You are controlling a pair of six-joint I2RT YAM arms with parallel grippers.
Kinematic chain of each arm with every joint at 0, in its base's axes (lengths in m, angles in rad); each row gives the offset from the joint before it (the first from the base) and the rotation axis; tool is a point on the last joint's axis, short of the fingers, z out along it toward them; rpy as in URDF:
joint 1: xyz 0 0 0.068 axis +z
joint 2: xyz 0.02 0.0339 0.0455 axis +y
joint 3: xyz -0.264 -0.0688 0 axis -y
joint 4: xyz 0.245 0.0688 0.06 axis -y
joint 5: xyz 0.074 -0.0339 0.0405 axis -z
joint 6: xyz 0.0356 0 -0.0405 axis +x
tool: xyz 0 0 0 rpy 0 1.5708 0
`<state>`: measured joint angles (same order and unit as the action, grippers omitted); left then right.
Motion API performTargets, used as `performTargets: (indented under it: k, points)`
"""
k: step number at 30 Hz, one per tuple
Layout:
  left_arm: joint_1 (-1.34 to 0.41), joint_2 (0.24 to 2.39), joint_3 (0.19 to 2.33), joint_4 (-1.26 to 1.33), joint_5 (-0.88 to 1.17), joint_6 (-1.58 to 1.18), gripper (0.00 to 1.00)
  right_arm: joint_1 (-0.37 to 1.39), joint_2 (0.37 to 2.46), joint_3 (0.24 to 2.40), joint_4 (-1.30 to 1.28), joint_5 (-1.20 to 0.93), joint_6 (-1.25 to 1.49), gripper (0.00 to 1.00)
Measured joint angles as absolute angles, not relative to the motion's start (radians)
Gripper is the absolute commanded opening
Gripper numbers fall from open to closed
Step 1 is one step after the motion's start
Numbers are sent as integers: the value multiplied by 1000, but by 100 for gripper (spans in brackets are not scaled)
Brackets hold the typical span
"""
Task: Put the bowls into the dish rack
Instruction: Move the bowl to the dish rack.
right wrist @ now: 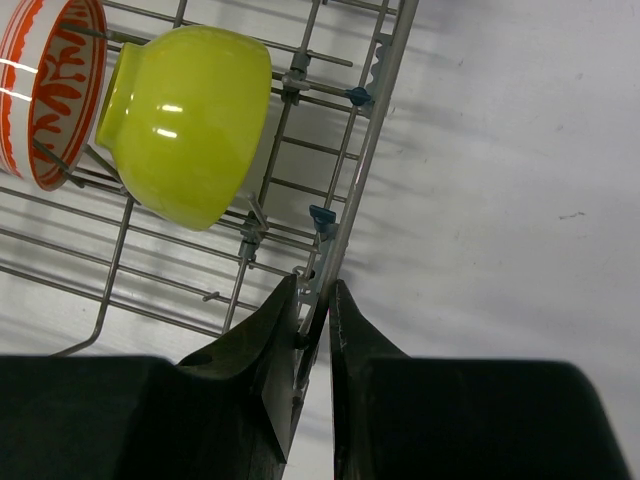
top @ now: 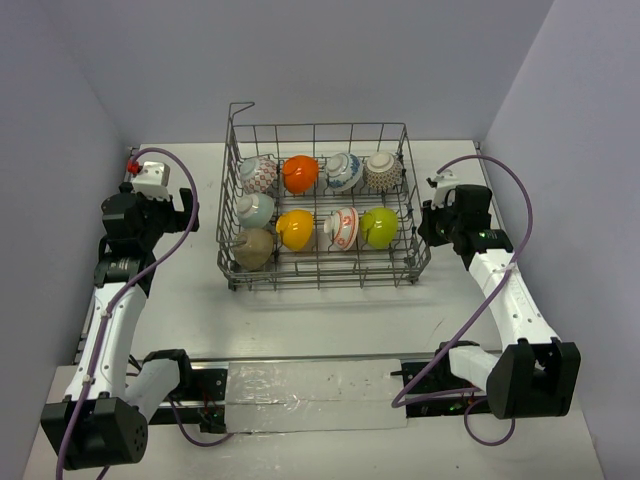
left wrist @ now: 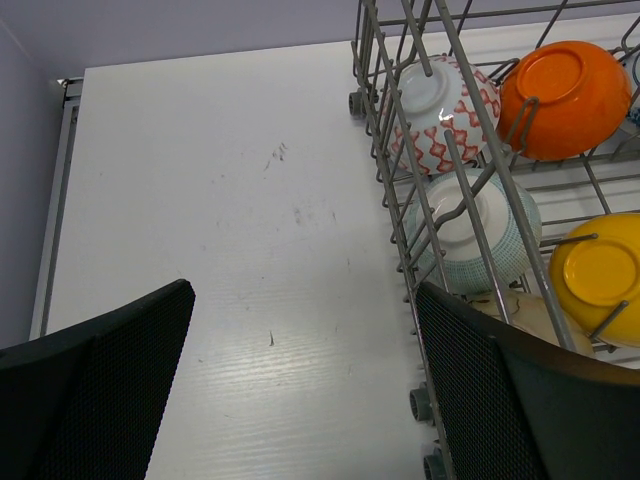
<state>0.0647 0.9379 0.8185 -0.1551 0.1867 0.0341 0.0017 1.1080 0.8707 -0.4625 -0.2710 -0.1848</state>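
My right end effector (right wrist: 313, 292) pinches the edge wire of the grey metal wire dish rack (top: 320, 270), mid-frame and full of small round coloured bowls (top: 299, 174), likely to steady it; my left end effector (left wrist: 305, 295) gapes empty.

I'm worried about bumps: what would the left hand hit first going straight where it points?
Most likely the table, just beside the rack. The left hand is open over it. The rack's wall looks close on one side, though depth is unclear.
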Motion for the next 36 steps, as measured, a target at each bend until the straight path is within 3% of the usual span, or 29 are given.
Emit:
performTargets:
  k: [11, 12, 13, 14, 17, 19, 23, 28, 36]
  points:
    - [65, 938, 818, -155, 187, 37, 99, 1, 1108, 871, -463, -273, -185, 0]
    - [65, 938, 818, -155, 187, 37, 99, 1, 1108, 871, -463, -273, -185, 3]
    - [65, 938, 818, -155, 187, 37, 99, 1, 1108, 871, -463, -273, -185, 13]
    - [65, 938, 818, -155, 187, 37, 99, 1, 1108, 871, -463, -274, -185, 33]
    - [65, 938, 818, -155, 187, 37, 99, 2, 1108, 871, -476, -300, -203, 56]
    - [65, 938, 818, -155, 187, 37, 99, 2, 1107, 871, -494, -324, -207, 62]
    - [65, 937, 818, -155, 187, 38, 99, 3, 1107, 871, -506, -344, -206, 84]
    - [65, 937, 818, -155, 187, 38, 99, 3, 1105, 871, -506, -354, -205, 100]
    - [65, 931, 818, -155, 187, 38, 99, 3, 1051, 871, -495, -356, -195, 100]
